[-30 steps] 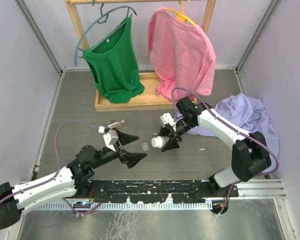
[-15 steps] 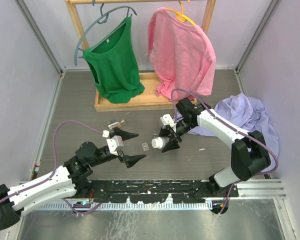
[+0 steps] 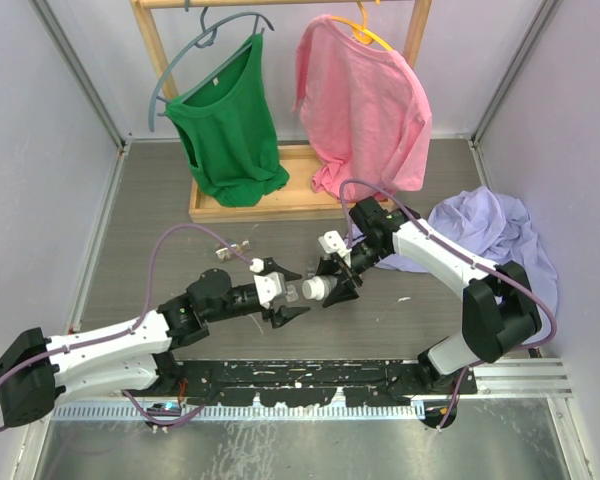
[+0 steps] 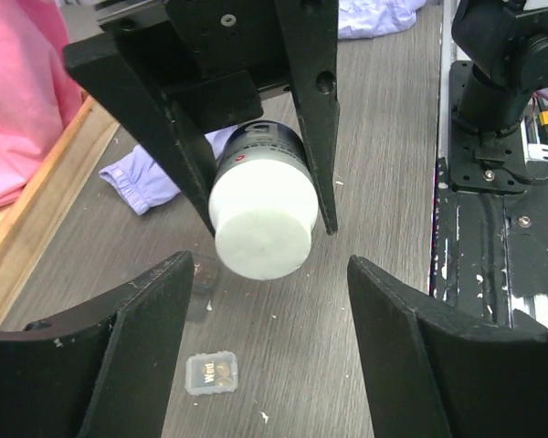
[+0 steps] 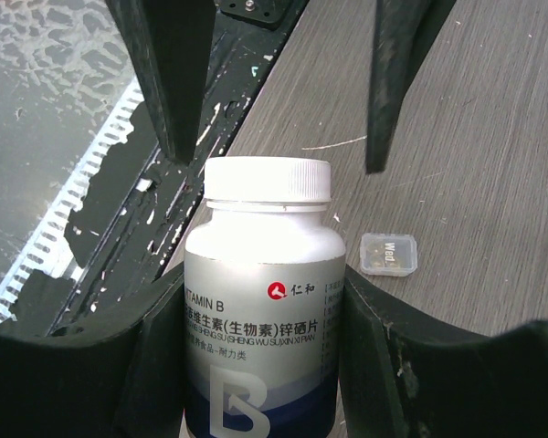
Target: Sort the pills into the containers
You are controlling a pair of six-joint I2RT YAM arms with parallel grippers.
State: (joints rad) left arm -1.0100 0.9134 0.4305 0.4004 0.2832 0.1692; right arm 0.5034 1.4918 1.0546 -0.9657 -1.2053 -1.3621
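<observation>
**Pill bottle (image 3: 320, 287) at the cap-removal stage.** The bottle is held on its side above the table (image 3: 160, 200), clamped across its body by the right gripper (image 3: 332, 283), with its white cap (image 4: 263, 233) pointing toward the left arm. Over the last second the left gripper (image 3: 300, 293) has swung in from the near-left and now straddles the cap. Its 2 fingers have narrowed from their widest spread, but a gap shows on either side and neither touches the cap. 1 clear tub (image 5: 389, 253), marked "Wed", lies on the table just below the bottle. Judged from this, the bottle is unopened, no pill is out, and sorting has not begun; closing on the cap comes next.
</observation>
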